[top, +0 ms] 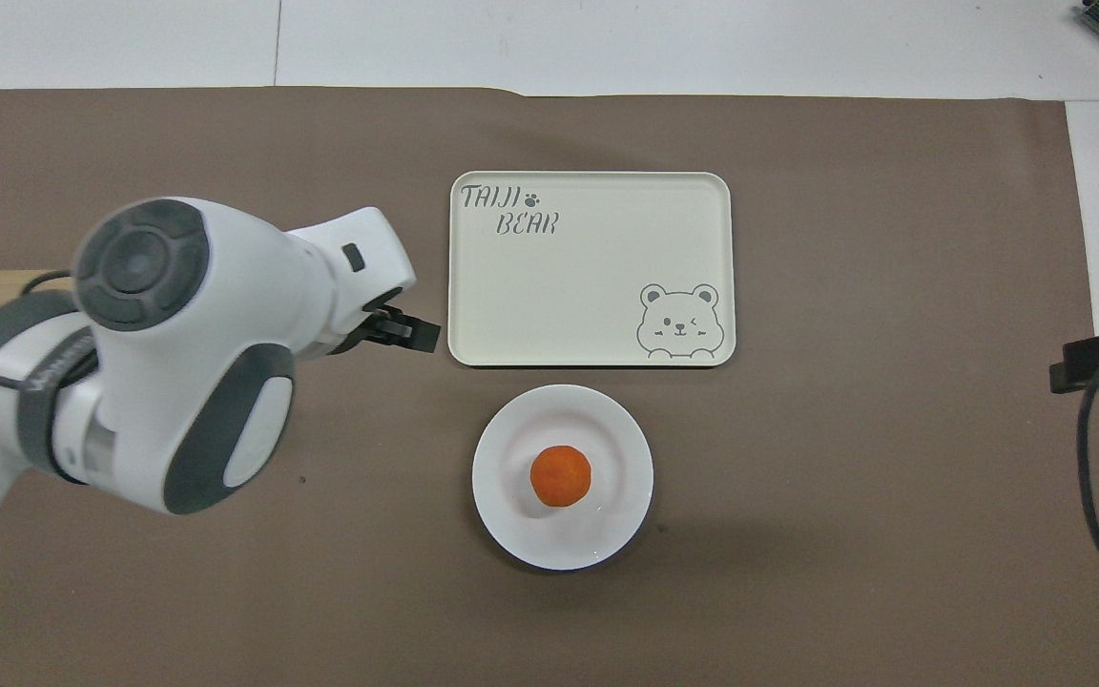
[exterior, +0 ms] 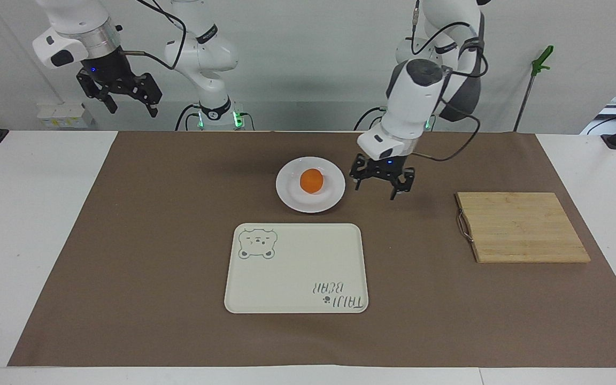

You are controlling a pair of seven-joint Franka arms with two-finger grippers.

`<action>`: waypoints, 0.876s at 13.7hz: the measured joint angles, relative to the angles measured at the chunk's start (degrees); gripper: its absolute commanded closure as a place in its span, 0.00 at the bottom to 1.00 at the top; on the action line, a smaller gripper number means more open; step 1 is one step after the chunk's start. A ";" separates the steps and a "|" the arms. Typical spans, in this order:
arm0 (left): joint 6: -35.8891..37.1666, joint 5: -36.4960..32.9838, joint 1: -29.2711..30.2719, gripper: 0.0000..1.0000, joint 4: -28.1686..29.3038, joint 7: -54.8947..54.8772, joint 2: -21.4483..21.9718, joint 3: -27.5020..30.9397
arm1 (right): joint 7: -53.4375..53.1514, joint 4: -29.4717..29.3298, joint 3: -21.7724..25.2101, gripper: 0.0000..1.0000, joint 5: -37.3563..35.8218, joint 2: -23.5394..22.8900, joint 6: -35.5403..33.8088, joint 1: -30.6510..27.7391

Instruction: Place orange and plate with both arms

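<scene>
Bright, even light is falling from above; soft shadows are lying on the brown mat (exterior: 179, 240) beside the plate (top: 511, 515), which is showing faint glare; both views are staying sharp, with no edge distortion showing.

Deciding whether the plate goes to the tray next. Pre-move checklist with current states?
1. Orange resting in the plate: ok.
2. Left gripper open, empty, over the mat beside the plate: ok.
3. Right gripper open, raised, arm waiting at its own end: ok.
4. Tray bare, nothing on it: ok.
5. Plate rim free of both grippers: ok.
6. Cutting board apart from plate and tray: ok.
</scene>
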State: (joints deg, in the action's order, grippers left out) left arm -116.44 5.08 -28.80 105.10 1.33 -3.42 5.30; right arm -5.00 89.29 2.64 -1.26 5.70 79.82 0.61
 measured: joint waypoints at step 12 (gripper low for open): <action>31.77 -1.01 20.26 0.00 -19.78 -14.11 4.01 0.47 | 0.00 0.00 0.00 0.00 0.00 0.00 0.00 0.00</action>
State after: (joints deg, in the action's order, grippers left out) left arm -84.67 4.07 -8.54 85.32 -12.78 0.59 5.77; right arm -5.00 89.29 2.64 -1.26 5.70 79.82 0.61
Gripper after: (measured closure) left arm 0.000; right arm 0.000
